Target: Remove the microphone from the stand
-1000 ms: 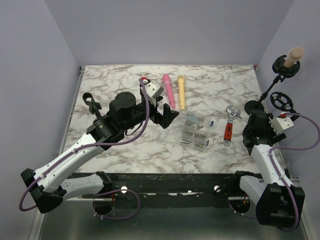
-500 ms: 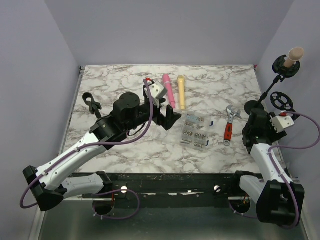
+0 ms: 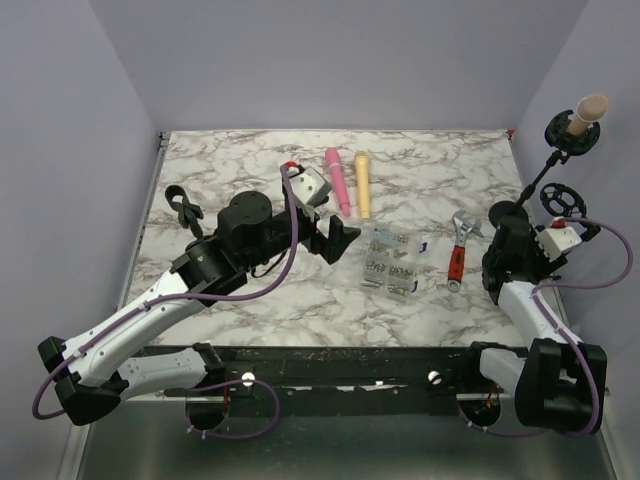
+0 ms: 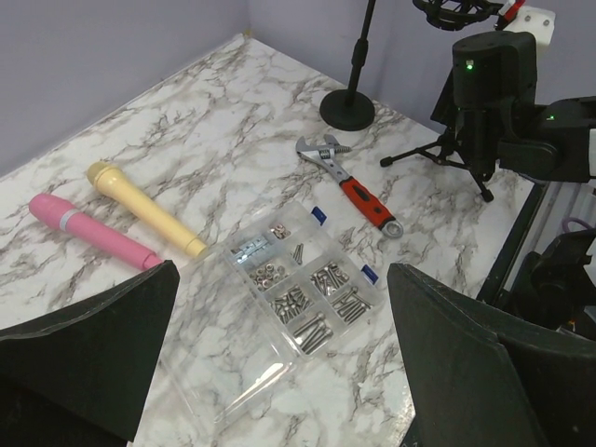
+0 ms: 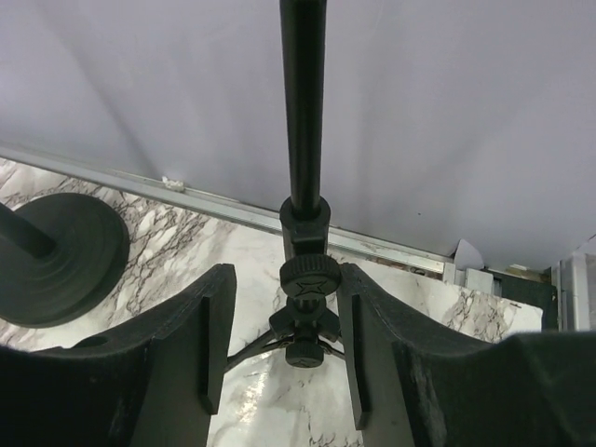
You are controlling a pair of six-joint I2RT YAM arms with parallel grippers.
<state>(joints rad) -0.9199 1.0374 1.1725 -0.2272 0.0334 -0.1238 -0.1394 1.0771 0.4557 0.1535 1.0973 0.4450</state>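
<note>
A beige microphone [image 3: 587, 110] sits in a black shock mount high at the far right, on a stand with a round base [image 3: 503, 212]. Beside it stands a tripod stand with an empty mount [image 3: 562, 200]. My right gripper [image 3: 522, 245] is open. In the right wrist view [image 5: 284, 279] its fingers straddle the tripod stand's clamp knob [image 5: 307, 277] low on the pole; the microphone is out of that view. My left gripper [image 3: 335, 238] is open and empty above the table's middle, seen wide apart in the left wrist view [image 4: 279, 354].
A pink microphone [image 3: 337, 183] and a yellow microphone [image 3: 363, 184] lie at the back middle. A clear screw box [image 3: 392, 262] and a red-handled wrench [image 3: 458, 250] lie between the arms. A black clip [image 3: 183, 207] lies at the left. The wall is close behind the stands.
My left gripper swung slightly right, then back left. My right wrist shifted a little toward the stands. The microphone has not moved.
</note>
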